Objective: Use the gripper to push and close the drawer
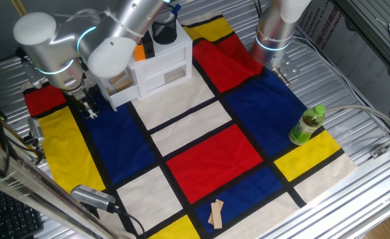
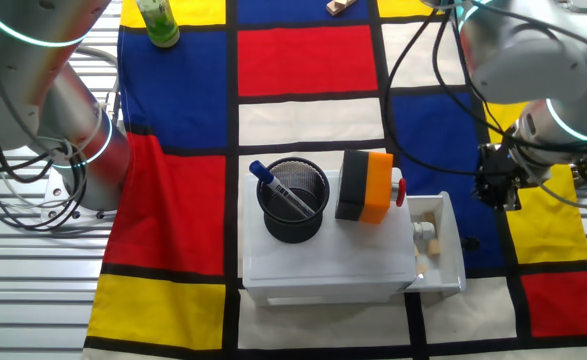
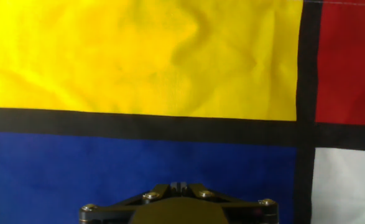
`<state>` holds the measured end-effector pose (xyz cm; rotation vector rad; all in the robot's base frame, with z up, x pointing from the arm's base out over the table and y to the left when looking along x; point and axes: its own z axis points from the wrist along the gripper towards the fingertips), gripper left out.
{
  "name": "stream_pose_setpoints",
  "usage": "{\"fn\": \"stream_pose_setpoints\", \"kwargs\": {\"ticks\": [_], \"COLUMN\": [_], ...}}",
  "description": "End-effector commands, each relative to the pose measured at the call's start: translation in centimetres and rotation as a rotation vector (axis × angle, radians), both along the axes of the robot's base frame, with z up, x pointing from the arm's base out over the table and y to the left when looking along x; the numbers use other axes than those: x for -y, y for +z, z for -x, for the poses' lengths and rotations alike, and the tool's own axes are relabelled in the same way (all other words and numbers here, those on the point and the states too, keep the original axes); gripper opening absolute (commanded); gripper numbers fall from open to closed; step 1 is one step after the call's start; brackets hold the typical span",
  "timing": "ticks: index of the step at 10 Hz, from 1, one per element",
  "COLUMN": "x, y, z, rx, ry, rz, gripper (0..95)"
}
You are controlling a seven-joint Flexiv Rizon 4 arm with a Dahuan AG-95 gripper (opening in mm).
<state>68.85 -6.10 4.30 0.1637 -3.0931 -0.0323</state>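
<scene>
gripper (image 2: 497,188) closed beside open drawer (image 2: 440,245), no legible writing

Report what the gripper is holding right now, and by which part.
Nothing is held: the gripper hangs over the cloth, fingers together and apart from the drawer.

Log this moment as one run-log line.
stage: approach | gripper: shut, pointing down over the cloth, beside the drawer, apart from it | drawer: pulled out of cabinet, wooden pieces inside | contact: none | task: not done
</scene>
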Motion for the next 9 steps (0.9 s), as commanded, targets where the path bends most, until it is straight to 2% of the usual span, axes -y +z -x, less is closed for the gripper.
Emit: {"fn": "stream_pose_setpoints", "kwargs": {"ticks": [1, 9], "x": [0.04, 0.31], "y": [0.08, 0.31], "z": [0.05, 0.32], "rx": [0.004, 0.006], "ry": [-0.007, -0.025], "rz": [0.005, 0.002], "gripper": [0.0, 0.0]}}
